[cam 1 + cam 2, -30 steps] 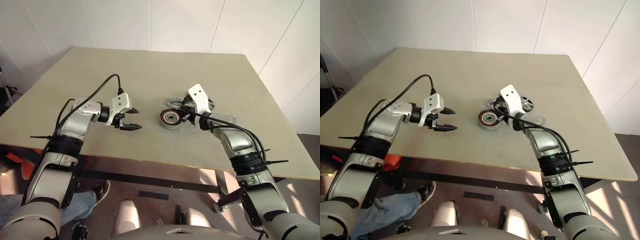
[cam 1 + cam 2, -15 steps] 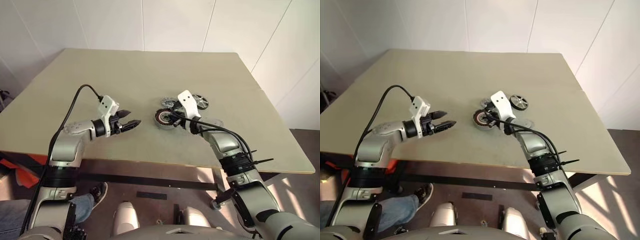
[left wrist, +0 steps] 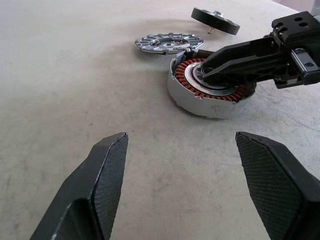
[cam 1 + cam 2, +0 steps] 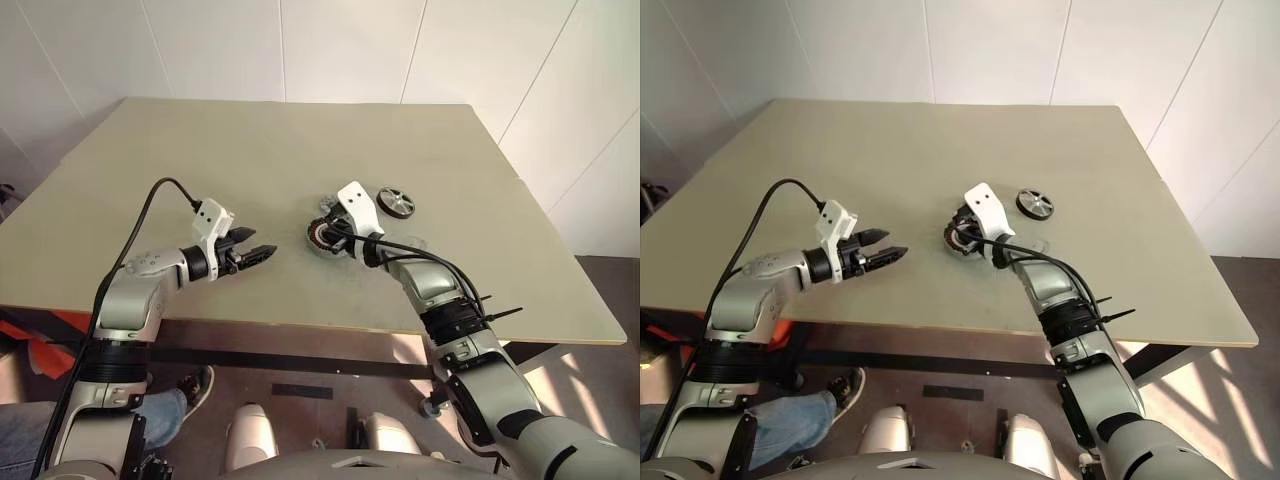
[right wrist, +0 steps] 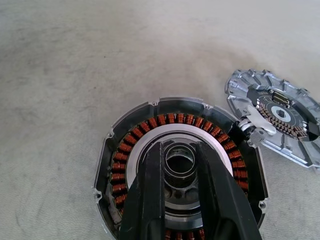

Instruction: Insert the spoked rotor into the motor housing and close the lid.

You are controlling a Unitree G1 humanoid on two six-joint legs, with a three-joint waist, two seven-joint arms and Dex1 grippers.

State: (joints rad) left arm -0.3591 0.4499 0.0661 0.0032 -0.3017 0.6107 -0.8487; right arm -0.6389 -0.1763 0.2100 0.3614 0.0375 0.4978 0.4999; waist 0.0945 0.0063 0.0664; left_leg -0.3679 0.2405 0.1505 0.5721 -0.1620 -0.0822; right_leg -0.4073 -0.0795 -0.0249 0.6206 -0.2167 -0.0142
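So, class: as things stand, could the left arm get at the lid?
Probably yes: the lid lies behind the motor housing, where the right gripper sits; the open left gripper could reach the lid's left side over bare table.

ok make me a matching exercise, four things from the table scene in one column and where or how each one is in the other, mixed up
Things:
1. spoked rotor
2. lid
3. motor housing
4. left hand

States:
A. open, holding nothing, apart from the parts
B. lying flat beside the housing, ridged edge showing
C. open can with copper windings, right hand fingers around its centre hub
D. alone on the table, not yet inserted, past the other parts

Pairs: 1-D, 2-B, 3-C, 4-A
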